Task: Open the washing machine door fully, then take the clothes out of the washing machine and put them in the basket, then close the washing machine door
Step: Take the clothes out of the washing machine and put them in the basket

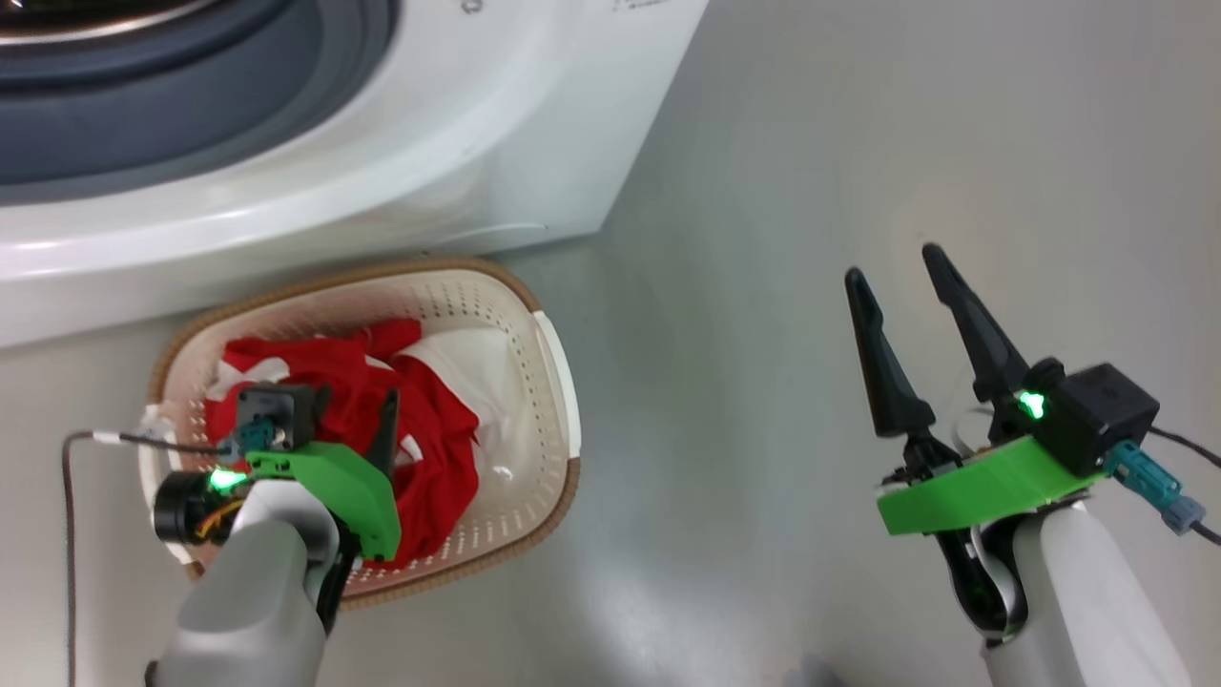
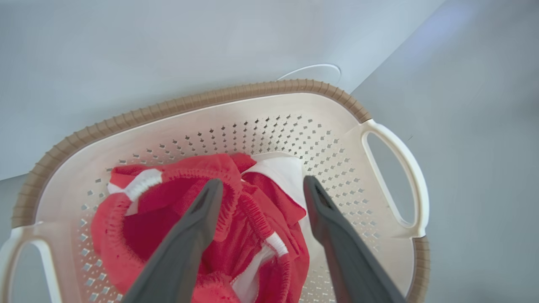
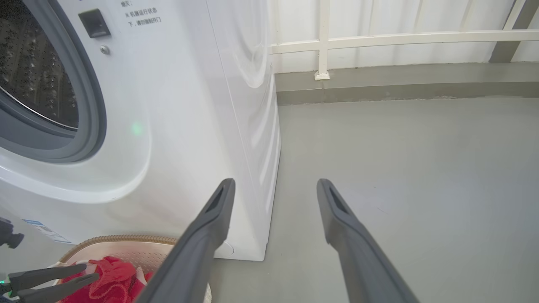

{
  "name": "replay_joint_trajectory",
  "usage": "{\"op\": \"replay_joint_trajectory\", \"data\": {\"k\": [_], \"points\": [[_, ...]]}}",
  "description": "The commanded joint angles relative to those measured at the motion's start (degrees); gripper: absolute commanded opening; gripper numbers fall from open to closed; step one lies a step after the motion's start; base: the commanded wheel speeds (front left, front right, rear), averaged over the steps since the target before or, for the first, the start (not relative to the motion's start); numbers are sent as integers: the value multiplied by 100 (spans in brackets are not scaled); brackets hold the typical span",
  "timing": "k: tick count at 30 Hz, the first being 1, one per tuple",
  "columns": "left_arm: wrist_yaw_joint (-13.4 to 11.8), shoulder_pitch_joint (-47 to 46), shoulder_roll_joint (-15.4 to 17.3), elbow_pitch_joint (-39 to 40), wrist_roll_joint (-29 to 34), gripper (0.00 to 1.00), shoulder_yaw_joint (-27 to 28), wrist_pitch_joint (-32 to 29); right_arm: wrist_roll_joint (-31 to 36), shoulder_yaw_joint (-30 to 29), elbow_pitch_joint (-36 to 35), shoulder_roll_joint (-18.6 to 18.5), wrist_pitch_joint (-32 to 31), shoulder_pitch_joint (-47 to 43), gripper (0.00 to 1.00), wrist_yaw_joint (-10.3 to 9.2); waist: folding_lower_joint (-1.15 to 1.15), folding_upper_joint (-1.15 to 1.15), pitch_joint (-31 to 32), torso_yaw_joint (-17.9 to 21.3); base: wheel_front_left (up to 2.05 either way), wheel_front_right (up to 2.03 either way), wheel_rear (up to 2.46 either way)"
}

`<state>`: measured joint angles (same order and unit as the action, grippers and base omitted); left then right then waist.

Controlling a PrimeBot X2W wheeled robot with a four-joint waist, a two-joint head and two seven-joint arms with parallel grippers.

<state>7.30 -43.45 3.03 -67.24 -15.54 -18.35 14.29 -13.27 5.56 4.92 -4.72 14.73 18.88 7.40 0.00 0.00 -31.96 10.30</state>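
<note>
Clothes, red with white bits, are lying in the basket. The basket is sitting on the grey floor at about 8 o'clock in the head view, just beside the front of the washing machine. It is probably sitting that close so the clothes are only going a short way from the drum.

The left gripper is hanging over the middle of the basket and pointing down into it. Its two fingers are spread wide apart and are pinching nothing. The red cloth is lying under and between them, so it looks like the arm is dropping the clothes off here. It is too hard to tell if the tips are touching the cloth.

At 11 o'clock the machine's round hole with its grey rubber ring is standing open.

The right gripper is waiting at 4 o'clock over bare floor, well apart from the basket. Its fingers are apart too, and it is holding nothing. It is likely keeping out of the left arm's way. Shutting the door looks like the job left to do.
</note>
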Motion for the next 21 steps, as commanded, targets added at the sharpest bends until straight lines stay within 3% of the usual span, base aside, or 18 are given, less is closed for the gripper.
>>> {"op": "replay_joint_trajectory", "data": {"k": [1, 10, 21], "points": [[18, 220, 108, 137, -83, 100, 107, 71, 36, 107, -105, -45, 27, -191, 100, 9, 0, 0, 282, -169, 0, 0, 0], [18, 854, 198, 1244, -318, 100, 476, 71, -3, 63, 16, -277, 27, -541, 100, 9, 0, 0, 984, -454, 0, 0, 0], [18, 1810, 218, 2812, 29, 100, 1331, 71, -78, 10, 136, -496, 27, -948, 100, 9, 0, 0, 1678, -650, 0, 0, 0]]}}
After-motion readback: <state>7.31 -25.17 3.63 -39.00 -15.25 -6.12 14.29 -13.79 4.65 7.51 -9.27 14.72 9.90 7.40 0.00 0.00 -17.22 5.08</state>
